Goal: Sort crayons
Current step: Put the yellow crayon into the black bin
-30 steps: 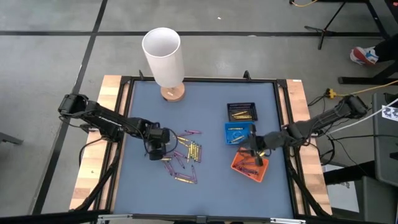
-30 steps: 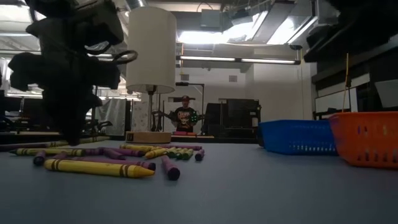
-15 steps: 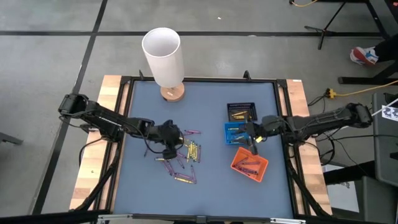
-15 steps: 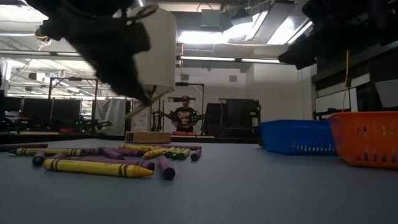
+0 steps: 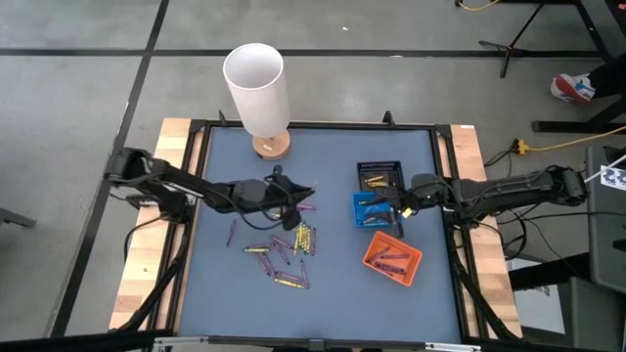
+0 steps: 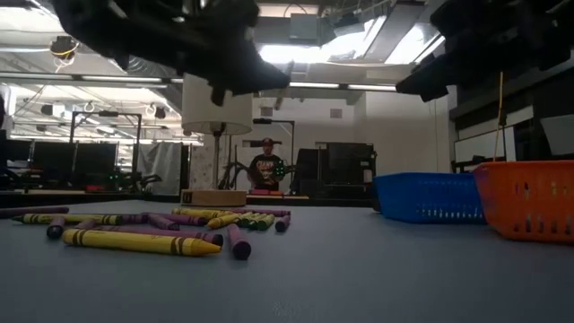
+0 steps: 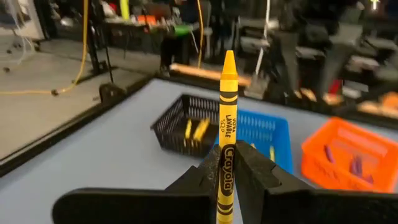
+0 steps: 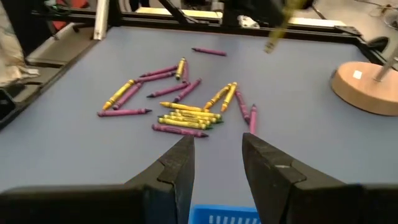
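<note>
The left wrist view shows the left gripper [image 7: 227, 171] clenched on a yellow crayon [image 7: 226, 118], lifted above the crayon pile [image 5: 286, 246]. The right gripper [image 8: 216, 163] hangs released over the blue tray [image 5: 377, 211], right of the pile.

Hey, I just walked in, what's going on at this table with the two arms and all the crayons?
Two robot arms are sorting crayons by colour. The left gripper is shut on a yellow crayon, held above the table and pointing toward the black tray, which already holds yellow ones. The right gripper is open and empty over the blue tray. Purple crayons lie in the orange tray. A mixed pile of loose crayons remains on the mat.
</note>
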You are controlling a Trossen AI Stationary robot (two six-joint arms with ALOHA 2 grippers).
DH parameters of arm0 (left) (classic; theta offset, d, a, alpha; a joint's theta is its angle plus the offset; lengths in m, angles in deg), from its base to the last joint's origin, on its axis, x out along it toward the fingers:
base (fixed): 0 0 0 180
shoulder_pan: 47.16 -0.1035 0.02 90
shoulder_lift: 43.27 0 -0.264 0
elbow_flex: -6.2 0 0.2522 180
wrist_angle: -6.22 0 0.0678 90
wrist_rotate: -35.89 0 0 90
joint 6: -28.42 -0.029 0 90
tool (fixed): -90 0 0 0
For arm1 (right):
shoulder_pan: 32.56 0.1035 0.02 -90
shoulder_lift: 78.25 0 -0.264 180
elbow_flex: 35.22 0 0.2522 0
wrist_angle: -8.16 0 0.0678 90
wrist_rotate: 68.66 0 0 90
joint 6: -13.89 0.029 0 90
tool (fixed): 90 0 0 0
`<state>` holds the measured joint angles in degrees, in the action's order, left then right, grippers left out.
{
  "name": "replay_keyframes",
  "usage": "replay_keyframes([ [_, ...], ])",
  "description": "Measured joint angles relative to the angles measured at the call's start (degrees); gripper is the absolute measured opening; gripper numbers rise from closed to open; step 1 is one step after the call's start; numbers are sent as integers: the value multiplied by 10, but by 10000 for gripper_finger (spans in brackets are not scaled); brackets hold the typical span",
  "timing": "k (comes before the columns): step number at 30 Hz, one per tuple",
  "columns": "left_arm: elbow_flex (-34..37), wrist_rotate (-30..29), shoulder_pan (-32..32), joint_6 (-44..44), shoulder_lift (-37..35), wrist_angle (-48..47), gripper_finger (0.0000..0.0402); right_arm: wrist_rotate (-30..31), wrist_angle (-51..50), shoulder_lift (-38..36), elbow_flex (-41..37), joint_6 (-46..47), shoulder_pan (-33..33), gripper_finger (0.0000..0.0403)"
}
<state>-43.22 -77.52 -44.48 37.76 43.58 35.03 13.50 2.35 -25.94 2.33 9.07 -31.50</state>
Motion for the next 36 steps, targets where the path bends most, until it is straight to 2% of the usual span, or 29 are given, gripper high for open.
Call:
replay_keyframes([
  [4,-4,4,-21,0,73,116,20,-23,16,0,0,16,0,133],
  [6,-23,4,-30,0,112,145,20,-23,22,0,0,20,0,133],
  [15,-223,9,-59,-58,290,130,20,-23,22,0,0,20,0,134],
  [19,-307,55,-73,-69,347,113,20,-23,22,0,0,20,0,134],
  [22,-358,81,-80,-69,379,96,20,-23,22,0,0,20,0,134],
  [28,-429,91,-88,-68,421,51,20,-22,16,0,0,21,0,134],
  [36,-438,90,-95,-65,439,46,20,-17,5,1,-1,22,0,134],
])
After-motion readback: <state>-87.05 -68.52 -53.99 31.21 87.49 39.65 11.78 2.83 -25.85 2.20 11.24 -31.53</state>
